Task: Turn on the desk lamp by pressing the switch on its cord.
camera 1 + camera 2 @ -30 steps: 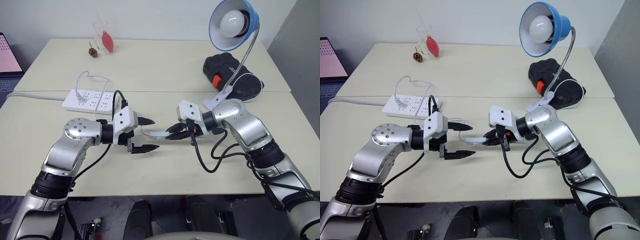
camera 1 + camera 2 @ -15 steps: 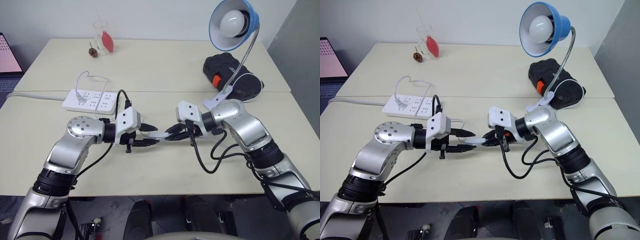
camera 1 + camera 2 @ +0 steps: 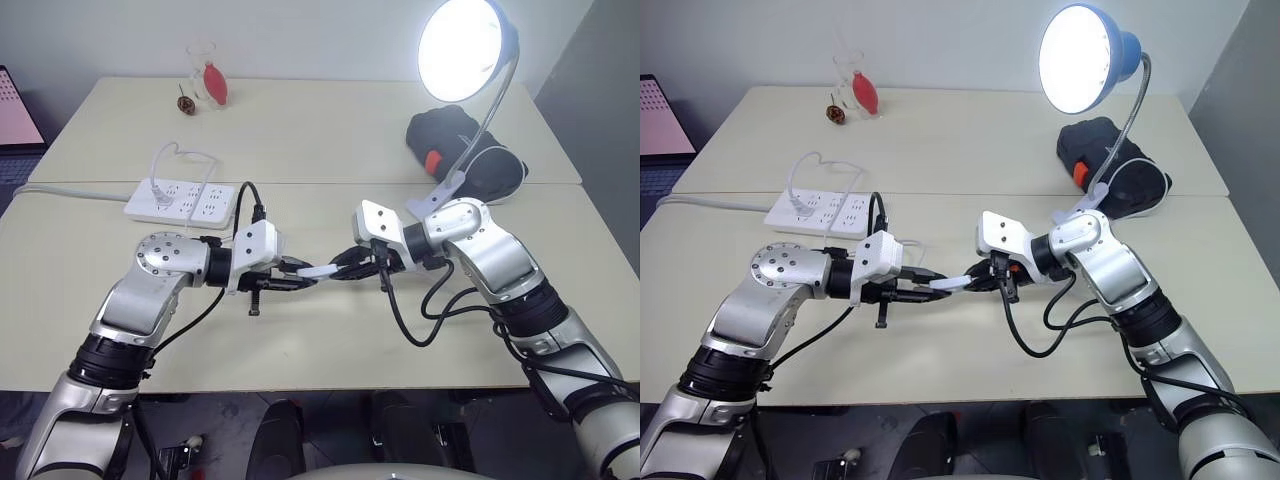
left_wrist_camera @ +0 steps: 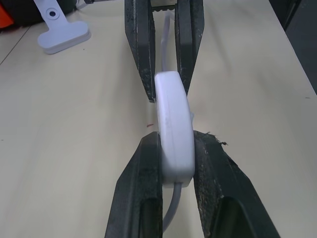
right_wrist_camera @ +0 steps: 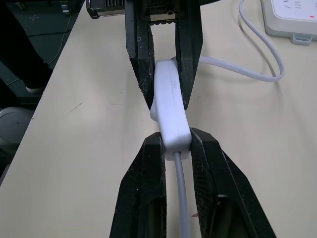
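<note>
Lamp [image 3: 462,45] glows at the far right of the table [image 3: 330,130]; nearer, left gripper [image 3: 302,277] and right gripper [image 3: 340,270] both pinch the switch [image 3: 320,270] from opposite ends, fingers closed on it.

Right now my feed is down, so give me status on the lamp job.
Left gripper and right gripper both shut on the switch, held above the table. Desk lamp lit. Nothing in the way.
</note>
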Motion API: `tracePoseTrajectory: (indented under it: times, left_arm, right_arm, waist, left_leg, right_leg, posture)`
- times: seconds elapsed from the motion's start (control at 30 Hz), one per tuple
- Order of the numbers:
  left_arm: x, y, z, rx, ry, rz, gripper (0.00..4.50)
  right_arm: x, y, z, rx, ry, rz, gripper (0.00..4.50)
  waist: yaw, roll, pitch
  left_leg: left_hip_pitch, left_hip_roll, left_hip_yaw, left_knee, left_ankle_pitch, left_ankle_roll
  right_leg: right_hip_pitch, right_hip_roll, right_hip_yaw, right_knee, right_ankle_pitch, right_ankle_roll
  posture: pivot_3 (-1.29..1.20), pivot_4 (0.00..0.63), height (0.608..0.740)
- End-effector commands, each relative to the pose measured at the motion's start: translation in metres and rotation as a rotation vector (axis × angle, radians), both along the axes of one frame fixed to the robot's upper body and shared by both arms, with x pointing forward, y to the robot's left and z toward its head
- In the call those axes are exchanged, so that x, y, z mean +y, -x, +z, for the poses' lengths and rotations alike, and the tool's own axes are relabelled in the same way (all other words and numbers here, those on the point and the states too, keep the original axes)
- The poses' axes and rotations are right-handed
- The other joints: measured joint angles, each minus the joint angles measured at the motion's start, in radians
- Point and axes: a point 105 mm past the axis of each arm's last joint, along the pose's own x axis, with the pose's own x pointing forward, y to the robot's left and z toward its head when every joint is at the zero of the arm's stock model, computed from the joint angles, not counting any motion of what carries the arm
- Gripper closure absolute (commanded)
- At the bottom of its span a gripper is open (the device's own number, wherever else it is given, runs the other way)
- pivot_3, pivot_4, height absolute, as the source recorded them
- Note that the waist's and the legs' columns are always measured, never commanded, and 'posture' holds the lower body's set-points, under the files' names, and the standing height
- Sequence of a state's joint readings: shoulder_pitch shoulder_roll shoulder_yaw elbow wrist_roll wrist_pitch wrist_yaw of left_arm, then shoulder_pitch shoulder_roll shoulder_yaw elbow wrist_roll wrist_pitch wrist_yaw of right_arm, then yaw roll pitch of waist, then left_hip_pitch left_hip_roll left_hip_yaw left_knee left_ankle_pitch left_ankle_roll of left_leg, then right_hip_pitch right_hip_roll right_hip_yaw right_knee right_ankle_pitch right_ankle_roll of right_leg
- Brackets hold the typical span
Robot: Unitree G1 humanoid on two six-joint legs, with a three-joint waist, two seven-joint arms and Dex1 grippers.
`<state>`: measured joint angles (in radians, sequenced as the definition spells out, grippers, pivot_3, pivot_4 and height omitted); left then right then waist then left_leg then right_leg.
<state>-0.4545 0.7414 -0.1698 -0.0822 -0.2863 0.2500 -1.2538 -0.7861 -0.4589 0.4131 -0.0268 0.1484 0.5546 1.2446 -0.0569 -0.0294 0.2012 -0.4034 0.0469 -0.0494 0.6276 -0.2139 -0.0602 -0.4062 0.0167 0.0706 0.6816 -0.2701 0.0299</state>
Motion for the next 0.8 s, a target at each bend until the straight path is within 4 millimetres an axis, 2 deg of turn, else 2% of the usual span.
tracePoseTrajectory:
  times: [0.03, 0.17, 0.23, 0.37, 0.6, 0.8]
  left_arm:
    - [0.003, -0.01, 0.014, -0.076, 0.035, 0.05, 4.0]
    - [0.002, -0.011, 0.013, -0.078, 0.039, 0.049, 4.0]
    - [0.001, -0.01, 0.013, -0.085, 0.047, 0.042, 3.3]
    - [0.003, -0.01, 0.011, -0.108, 0.027, 0.035, 2.53]
    - [0.016, -0.002, 0.01, -0.113, 0.0, 0.035, 0.88]
    - [0.039, 0.007, 0.013, -0.093, -0.001, 0.12, 0.86]
  right_arm:
    - [0.006, 0.008, 0.017, -0.041, -0.042, 0.055, 4.15]
    - [0.007, 0.008, 0.017, -0.041, -0.043, 0.058, 4.15]
    - [0.007, 0.009, 0.017, -0.04, -0.043, 0.059, 4.15]
    - [0.008, 0.008, 0.016, -0.041, -0.043, 0.059, 4.15]
    - [0.008, -0.001, 0.013, -0.063, -0.038, 0.034, 4.15]
    - [0.004, -0.024, 0.004, -0.112, -0.021, -0.037, 4.15]
  waist:
    - [0.0, 0.0, 0.0]
    - [0.0, 0.0, 0.0]
    - [0.0, 0.0, 0.0]
    - [0.0, 0.0, 0.0]
    - [-0.001, 0.0, 0.0]
    - [-0.002, 0.0, 0.0]
  left_leg:
    - [0.0, 0.0, 0.0, 0.0, 0.0, 0.0]
    - [0.0, 0.0, 0.0, 0.0, 0.0, 0.0]
    - [0.0, 0.0, 0.0, 0.0, 0.0, 0.0]
    - [0.0, 0.0, 0.0, 0.0, 0.0, 0.0]
    - [0.0, 0.0, 0.0, 0.0, 0.0, 0.0]
    - [0.0, 0.0, 0.0, 0.0, 0.0, 0.0]
  right_leg:
    - [0.0, 0.0, 0.0, 0.0, 0.0, 0.0]
    - [0.0, 0.0, 0.0, 0.0, 0.0, 0.0]
    - [0.0, 0.0, 0.0, 0.0, 0.0, 0.0]
    - [0.0, 0.0, 0.0, 0.0, 0.0, 0.0]
    - [0.0, 0.0, 0.0, 0.0, 0.0, 0.0]
    - [0.0, 0.0, 0.0, 0.0, 0.0, 0.0]
  posture:
    - [0.0, 0.15, 0.74]
    - [0.0, 0.15, 0.74]
    - [0.0, 0.15, 0.74]
    - [0.0, 0.15, 0.74]
    - [0.0, 0.15, 0.74]
    - [0.0, 0.15, 0.74]
